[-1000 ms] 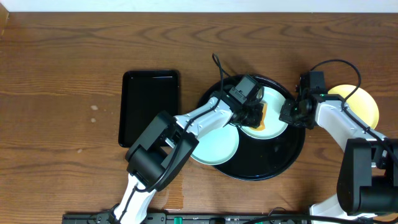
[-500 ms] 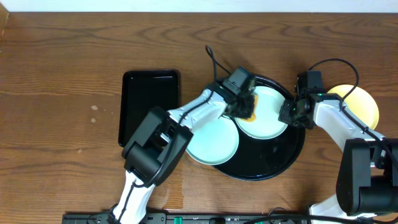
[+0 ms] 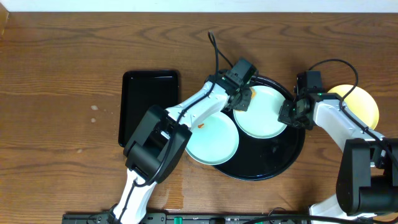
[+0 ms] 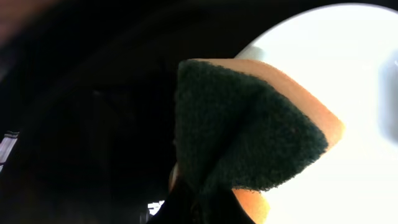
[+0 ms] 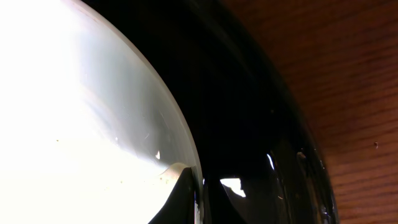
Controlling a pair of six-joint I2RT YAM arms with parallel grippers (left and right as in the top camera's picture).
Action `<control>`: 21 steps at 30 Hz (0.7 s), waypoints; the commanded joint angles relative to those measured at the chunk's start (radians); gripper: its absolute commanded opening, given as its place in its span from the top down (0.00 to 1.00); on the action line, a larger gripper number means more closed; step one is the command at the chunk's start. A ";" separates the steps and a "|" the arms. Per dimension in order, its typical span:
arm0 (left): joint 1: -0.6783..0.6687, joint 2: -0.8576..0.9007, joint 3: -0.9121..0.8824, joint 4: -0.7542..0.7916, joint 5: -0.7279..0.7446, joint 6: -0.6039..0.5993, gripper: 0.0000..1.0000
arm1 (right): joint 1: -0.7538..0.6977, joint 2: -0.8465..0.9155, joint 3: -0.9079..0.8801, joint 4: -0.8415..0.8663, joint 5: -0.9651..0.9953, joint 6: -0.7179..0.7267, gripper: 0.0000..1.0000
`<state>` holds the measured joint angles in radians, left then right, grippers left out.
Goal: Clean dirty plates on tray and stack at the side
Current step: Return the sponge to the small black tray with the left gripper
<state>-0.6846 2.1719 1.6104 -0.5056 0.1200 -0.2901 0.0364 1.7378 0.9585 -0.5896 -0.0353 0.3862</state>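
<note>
You were in the scrubbing step. Your left fingers (image 4: 186, 208) were clamped narrow on the orange sponge with a dark green scouring face (image 4: 249, 143). The sponge sat at the far-left rim of the pale mint-blue round shallow plate (image 3: 264, 118), which lay in the far half of the large round glossy black tray (image 3: 273, 167). Your right fingers (image 5: 183, 205) were pinched shut on that plate's right rim, steadying it. From overhead its face looked clean to me.

A second mint-blue round plate (image 3: 214, 142) lay nearer and to the left, overhanging the tray's left rim. It had a small orange-red smear (image 3: 200, 126) on its face, a little left of and beyond the centre. The pale yellow round plate (image 3: 364, 104) rested on the brown wood-grain surface (image 3: 62, 74) right of the tray, partly hidden by the right arm.

Next, I judged, you had to lift the sponge clear and let go of the held plate with your right fingers. After that, the sponge needed to go down flat on the smear.
</note>
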 commanded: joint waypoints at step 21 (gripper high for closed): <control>0.158 -0.206 0.095 -0.335 0.012 -0.077 0.92 | -0.002 -0.173 -0.002 -0.076 0.149 -0.160 0.99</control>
<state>-0.5415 1.9614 1.7035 -0.8322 0.0608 -0.3626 0.0353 1.6390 0.9588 -0.6662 0.0586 0.2726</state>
